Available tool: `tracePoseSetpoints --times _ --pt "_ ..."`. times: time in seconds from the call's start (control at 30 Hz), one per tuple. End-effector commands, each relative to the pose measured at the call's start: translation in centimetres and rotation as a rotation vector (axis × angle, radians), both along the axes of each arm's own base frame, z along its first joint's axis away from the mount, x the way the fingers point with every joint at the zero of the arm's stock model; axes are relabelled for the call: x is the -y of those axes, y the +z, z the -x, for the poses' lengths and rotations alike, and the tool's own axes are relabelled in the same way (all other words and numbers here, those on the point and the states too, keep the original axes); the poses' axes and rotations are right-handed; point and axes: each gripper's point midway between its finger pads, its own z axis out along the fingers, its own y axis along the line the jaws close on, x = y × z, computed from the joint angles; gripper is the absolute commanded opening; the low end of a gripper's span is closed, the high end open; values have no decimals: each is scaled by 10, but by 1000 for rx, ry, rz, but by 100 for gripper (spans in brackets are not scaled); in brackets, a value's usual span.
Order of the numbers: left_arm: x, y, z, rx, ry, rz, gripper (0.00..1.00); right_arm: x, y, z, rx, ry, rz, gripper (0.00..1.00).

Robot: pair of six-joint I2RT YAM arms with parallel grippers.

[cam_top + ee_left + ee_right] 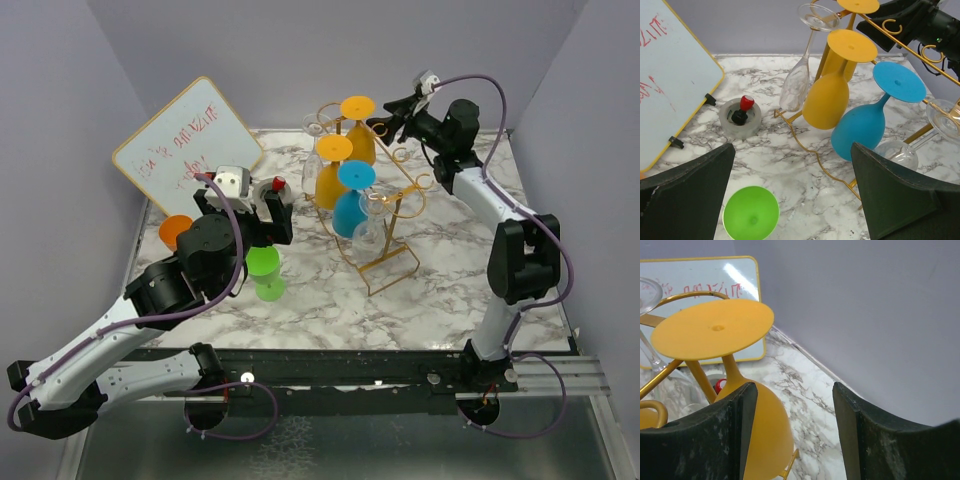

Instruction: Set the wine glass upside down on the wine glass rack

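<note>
Rack holds yellow glasses, blue glass, clear glasses, all inverted.

In the top view, the left arm hid the lower part of an orange glass, and the red writing on the whiteboard was too small to read. In the right wrist view, a finger of the right gripper covered part of the yellow wine glass, and the left edge cut off a clear glass.
</note>
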Motion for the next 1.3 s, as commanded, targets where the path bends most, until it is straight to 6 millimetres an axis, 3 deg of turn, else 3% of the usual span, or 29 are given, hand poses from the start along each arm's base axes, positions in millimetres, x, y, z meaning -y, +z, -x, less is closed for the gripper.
tracePoseSetpoints --times 0.0,0.13,0.4,0.53,0.7,0.8,0.93,1.07,1.27 --pt "1 -10 0 -23 -6 -17 99 20 7 -6 6 -121 35 67" --pt "2 -11 1 -23 -11 -22 99 29 4 -7 -2 -176 55 67" --pt "3 -22 2 -44 -18 -27 99 49 5 12 -13 -276 18 67" --pt "4 -42 4 -96 -16 -39 98 77 8 9 -59 -452 -54 66" --pt "4 -89 10 -224 9 -62 85 134 17 10 -172 -788 -136 63" --pt "7 -119 14 -307 17 -95 75 163 22 30 -225 -939 -169 60" --pt "11 -151 20 -414 22 -129 64 183 23 62 -307 -1043 -207 58" --pt "21 -174 29 -497 -12 -128 60 177 14 92 -398 -997 -178 58" --pt "13 -202 26 -567 67 -207 54 169 1 126 -509 -948 -183 57"
